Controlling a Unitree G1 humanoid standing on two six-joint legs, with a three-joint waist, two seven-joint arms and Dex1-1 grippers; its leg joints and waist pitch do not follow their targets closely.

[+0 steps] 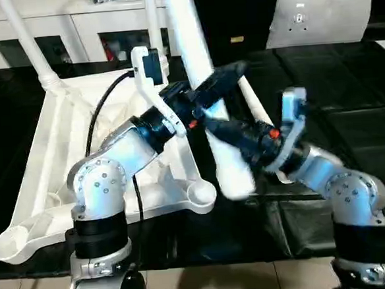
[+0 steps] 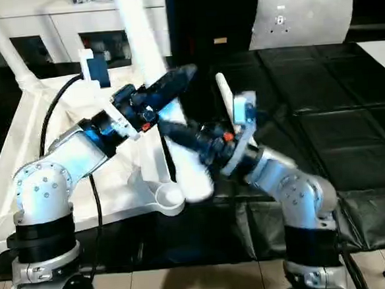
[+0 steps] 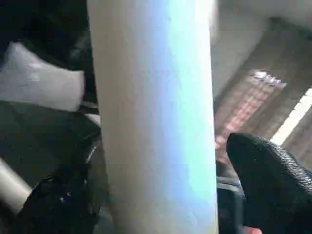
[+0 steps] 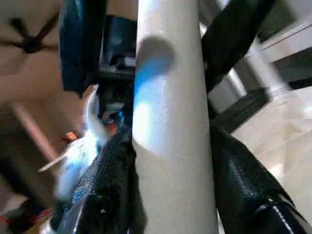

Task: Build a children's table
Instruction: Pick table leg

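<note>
— While the leg (image 1: 200, 71) stands tilted toward twelve o'clock beside the upturned tabletop (image 1: 48, 161), who holds it?
— Right gripper (image 4: 170, 161), jaws clamped low on it; left gripper (image 1: 206, 100) sits higher, jaws wide around it.
— Handling?
— Probably light, stiff, slick; grip mid-shaft.

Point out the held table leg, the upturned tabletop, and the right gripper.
held leg (image 1: 195, 45), left eye view, upper shaft.
tabletop (image 1: 45, 168), left eye view, ribbed underside.
right gripper (image 4: 170, 161), right wrist view, between fingertips.
</note>
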